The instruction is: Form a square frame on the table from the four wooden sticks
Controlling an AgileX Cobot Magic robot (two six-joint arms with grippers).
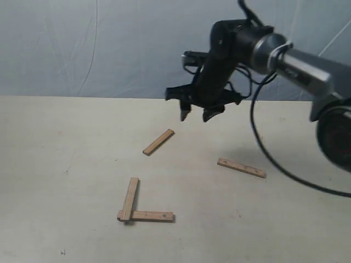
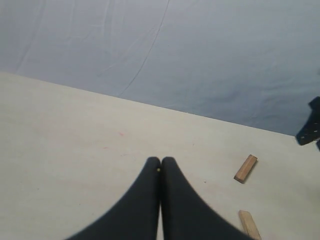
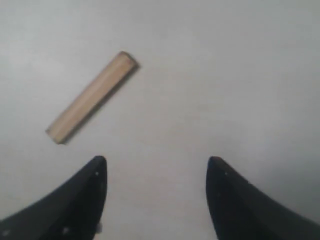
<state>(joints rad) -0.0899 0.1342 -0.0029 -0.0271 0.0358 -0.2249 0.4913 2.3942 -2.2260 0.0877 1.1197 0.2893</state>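
Note:
Four wooden sticks lie on the cream table [image 1: 60,164]. Two of them form an L at the front: one upright stick [image 1: 130,198] overlaps the end of a flat-lying stick [image 1: 149,216]. A third stick [image 1: 158,142] lies slanted in the middle, seen also in the right wrist view [image 3: 91,97] and the left wrist view [image 2: 245,168]. The fourth stick [image 1: 241,167] lies to the right. My right gripper [image 1: 197,113] hangs open above the table, just behind and right of the slanted stick, with nothing between its fingers. My left gripper [image 2: 160,160] is shut and empty, out of the exterior view.
A blue-grey sheet [image 1: 109,44] closes off the back of the table. The right arm and its black cable [image 1: 263,148] reach in from the right, over the fourth stick.

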